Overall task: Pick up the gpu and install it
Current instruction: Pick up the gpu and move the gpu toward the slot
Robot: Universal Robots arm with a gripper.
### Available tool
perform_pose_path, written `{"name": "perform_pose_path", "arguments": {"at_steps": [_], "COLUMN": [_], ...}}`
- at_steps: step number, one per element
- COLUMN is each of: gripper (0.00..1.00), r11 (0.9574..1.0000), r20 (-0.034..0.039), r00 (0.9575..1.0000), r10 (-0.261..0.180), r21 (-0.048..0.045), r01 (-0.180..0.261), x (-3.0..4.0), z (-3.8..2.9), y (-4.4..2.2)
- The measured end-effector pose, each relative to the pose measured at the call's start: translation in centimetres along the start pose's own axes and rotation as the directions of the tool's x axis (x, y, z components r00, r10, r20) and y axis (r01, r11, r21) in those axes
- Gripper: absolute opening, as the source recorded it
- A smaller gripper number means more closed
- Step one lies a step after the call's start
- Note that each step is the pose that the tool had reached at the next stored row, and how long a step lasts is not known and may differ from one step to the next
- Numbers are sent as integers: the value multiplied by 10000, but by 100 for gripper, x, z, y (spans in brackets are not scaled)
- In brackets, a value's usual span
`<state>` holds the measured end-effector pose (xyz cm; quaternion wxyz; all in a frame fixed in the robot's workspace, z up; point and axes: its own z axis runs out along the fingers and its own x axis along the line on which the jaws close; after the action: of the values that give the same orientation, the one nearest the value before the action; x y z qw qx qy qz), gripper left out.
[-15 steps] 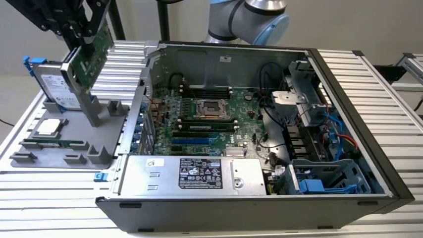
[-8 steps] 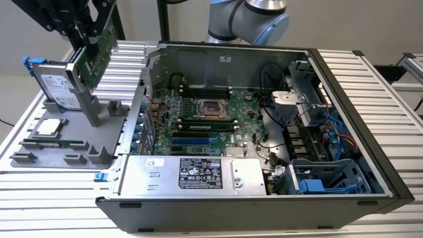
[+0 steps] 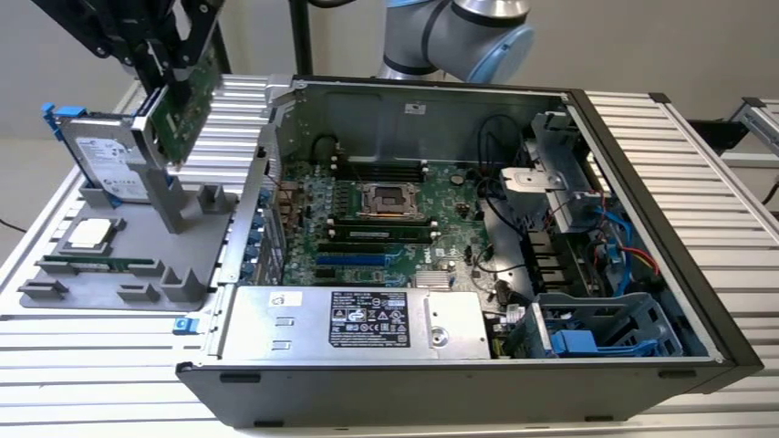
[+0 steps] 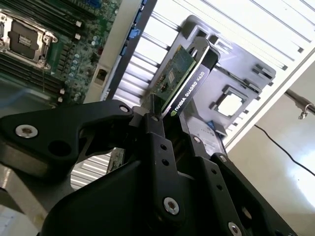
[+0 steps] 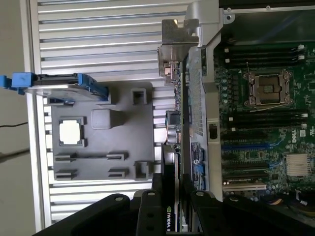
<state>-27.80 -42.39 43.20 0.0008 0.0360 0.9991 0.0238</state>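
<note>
The gpu (image 3: 190,102) hangs tilted in the air at the exterior view's upper left, green board facing the open case, above the grey holder tray (image 3: 73,287). My gripper (image 3: 164,75) is shut on its upper part. In the second wrist view the gpu (image 4: 183,83) sticks out past the gripper (image 4: 165,117), black shroud edge and green board both showing. In the first wrist view the gpu (image 5: 172,147) is edge-on with its silver end bracket (image 5: 173,45) at the far end, the gripper (image 5: 171,195) clamped on it beside the case wall (image 5: 199,98).
A silver hard drive (image 3: 104,155) with blue rails stands on the tray, with a processor chip (image 3: 91,234) and a memory stick (image 3: 104,263) lying there. The open computer case (image 3: 633,228) holds the motherboard (image 3: 365,228), blue slot (image 3: 353,258), power supply (image 3: 353,319) and cables (image 3: 608,246).
</note>
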Motion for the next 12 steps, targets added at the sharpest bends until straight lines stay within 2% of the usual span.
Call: {"name": "perform_pose_path", "arguments": {"at_steps": [12], "gripper": [0], "r11": [10000], "r20": [-15], "r00": [10000], "r10": [1], "r21": [1], "r01": [-1], "x": [-142], "z": [0], "y": [10]}}
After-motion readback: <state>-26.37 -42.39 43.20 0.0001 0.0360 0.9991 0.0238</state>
